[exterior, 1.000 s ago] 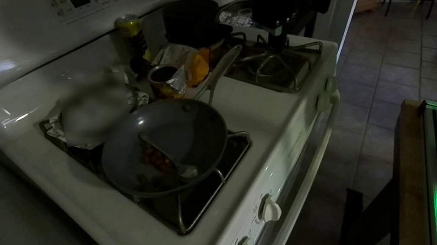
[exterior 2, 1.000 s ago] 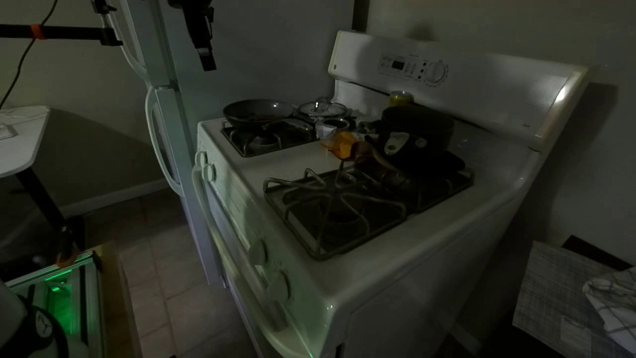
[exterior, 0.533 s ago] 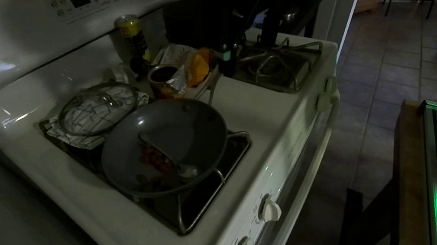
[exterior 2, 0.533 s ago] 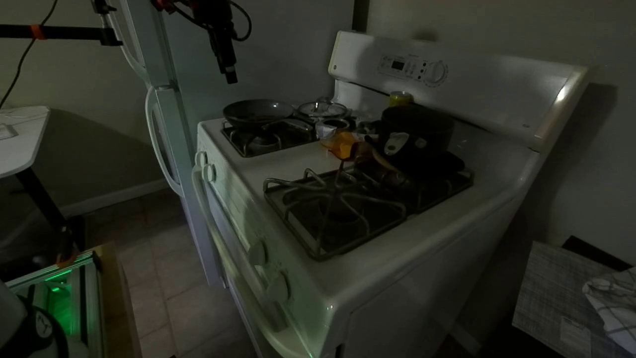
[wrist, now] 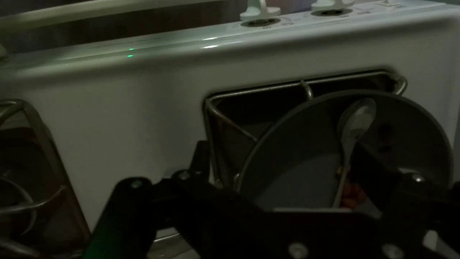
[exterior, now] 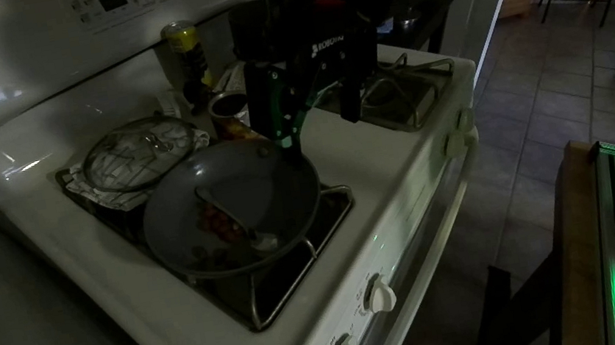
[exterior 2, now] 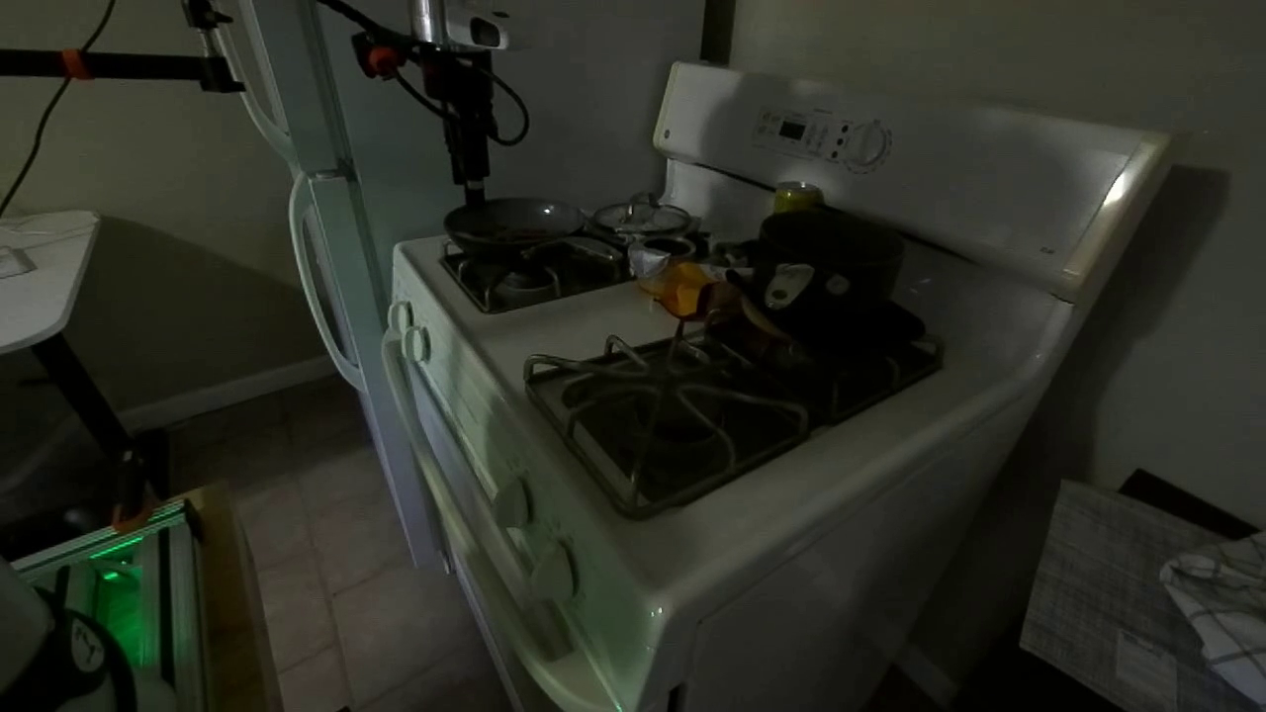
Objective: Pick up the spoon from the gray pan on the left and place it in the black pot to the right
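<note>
The spoon (exterior: 226,207) lies in the gray pan (exterior: 275,181). Its pale bowl is against the pan's near wall, and its thin handle crosses some reddish food. In the wrist view, the spoon (wrist: 360,117) is near the tip of the right-hand finger; its handle end is hidden by the gripper body. My gripper (exterior: 321,133) is open and empty. It hangs at the pan's handle side, with one finger over the rim and the other outside the pan. The black pot (exterior 2: 841,262) stands at the back right of the stove, mostly hidden behind my gripper in an exterior view (exterior: 247,27).
A glass lid (exterior: 135,153) on a checked cloth sits behind the pan. An opened tin (exterior: 228,108), a yellow can (exterior: 187,53) and an orange packet (exterior 2: 682,290) stand between pan and pot. Burner grates (exterior 2: 682,396) rise at the front right.
My gripper has come across from the right side of the stove and down to the gray pan's edge. Its fingers stay open. The spoon, pan and pot have not moved.
</note>
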Controlling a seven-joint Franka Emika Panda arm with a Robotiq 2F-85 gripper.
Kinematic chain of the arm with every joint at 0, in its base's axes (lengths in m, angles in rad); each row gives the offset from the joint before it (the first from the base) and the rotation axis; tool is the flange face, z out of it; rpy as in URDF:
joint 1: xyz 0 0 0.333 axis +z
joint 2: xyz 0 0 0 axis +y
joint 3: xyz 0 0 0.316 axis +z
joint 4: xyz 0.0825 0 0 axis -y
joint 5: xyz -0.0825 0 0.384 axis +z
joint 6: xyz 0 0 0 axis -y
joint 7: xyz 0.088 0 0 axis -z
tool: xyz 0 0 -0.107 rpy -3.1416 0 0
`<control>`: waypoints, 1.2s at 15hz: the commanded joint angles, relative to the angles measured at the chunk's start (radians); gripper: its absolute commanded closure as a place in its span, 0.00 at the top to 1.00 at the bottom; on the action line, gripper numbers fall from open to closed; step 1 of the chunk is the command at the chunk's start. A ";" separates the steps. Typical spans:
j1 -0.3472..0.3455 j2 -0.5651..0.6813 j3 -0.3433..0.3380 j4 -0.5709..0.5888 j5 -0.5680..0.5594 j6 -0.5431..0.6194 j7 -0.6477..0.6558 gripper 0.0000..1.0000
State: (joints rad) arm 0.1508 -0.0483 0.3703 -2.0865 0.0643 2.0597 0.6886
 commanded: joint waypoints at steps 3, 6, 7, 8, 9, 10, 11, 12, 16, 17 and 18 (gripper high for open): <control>0.051 0.053 -0.054 0.003 0.098 0.145 -0.047 1.00; 0.063 0.105 -0.068 0.014 0.179 0.264 -0.112 1.00; 0.068 0.125 -0.070 0.027 0.198 0.286 -0.130 1.00; 0.073 0.143 -0.073 0.036 0.210 0.302 -0.141 0.98; 0.082 0.159 -0.074 0.042 0.194 0.327 -0.129 0.84; 0.088 0.173 -0.076 0.051 0.190 0.340 -0.131 0.80; 0.099 0.192 -0.077 0.059 0.175 0.357 -0.119 0.75; 0.108 0.204 -0.080 0.069 0.164 0.366 -0.110 0.71; 0.146 0.255 -0.099 0.097 0.108 0.387 -0.084 0.65; 0.156 0.266 -0.108 0.101 0.084 0.387 -0.071 0.69; 0.163 0.275 -0.115 0.108 0.071 0.385 -0.065 0.71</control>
State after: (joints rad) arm 0.2760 0.1855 0.2861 -2.0050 0.1946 2.4177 0.5590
